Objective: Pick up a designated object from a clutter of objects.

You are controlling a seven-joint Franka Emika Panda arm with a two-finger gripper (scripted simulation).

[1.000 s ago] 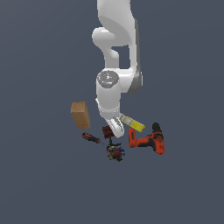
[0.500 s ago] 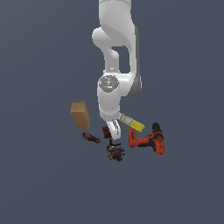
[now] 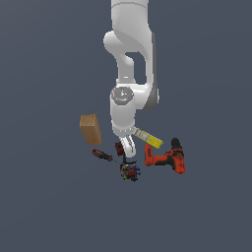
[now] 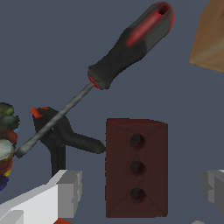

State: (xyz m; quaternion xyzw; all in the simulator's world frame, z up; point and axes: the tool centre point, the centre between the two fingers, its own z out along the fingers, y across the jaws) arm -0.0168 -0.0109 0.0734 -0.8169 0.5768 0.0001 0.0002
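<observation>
- Dark red block [image 4: 136, 168]: lying flat on the grey bench [image 3: 49, 206] in the wrist view, three round holes in the upward face, directly between the two grey fingertips [image 4: 69, 192].
- In the exterior view, block [image 3: 119, 147] only partly seen, just beside the lowered gripper [image 3: 128, 153], at the middle of the clutter.
- Jaws spread wide, one tip on each side of the block, neither seeming to touch it; nothing held.
- Judged step: final descent before closing, block not yet lifted.
- Neighbours close by: screwdriver [image 4: 109, 65] with its shaft running slantwise past the block's corner, and a small black clamp-like piece [image 4: 57, 131] near one fingertip.
- Multicoloured ball [image 3: 130, 172] just beside the gripper in the exterior view; tan box [image 3: 90, 129] apart on that view's left; yellow-white bar [image 3: 148, 138] and orange drill [image 3: 166, 158] on its right.
- Risk one: fingertip nearest the black piece landing on it or on the screwdriver shaft, stalling the descent or pinning that item against the block.
- Risk two: closing too high, catching only the block's top edges, block likely slipping out on the lift.
- Risk three: uneven contact, one tip arriving first and twisting the block on the bench, leaving a skewed, weak hold.
- Risk four: the ball nudged and rolling into the gap.
- Depth of the tips relative to the block's sides: cannot be told from these views.
</observation>
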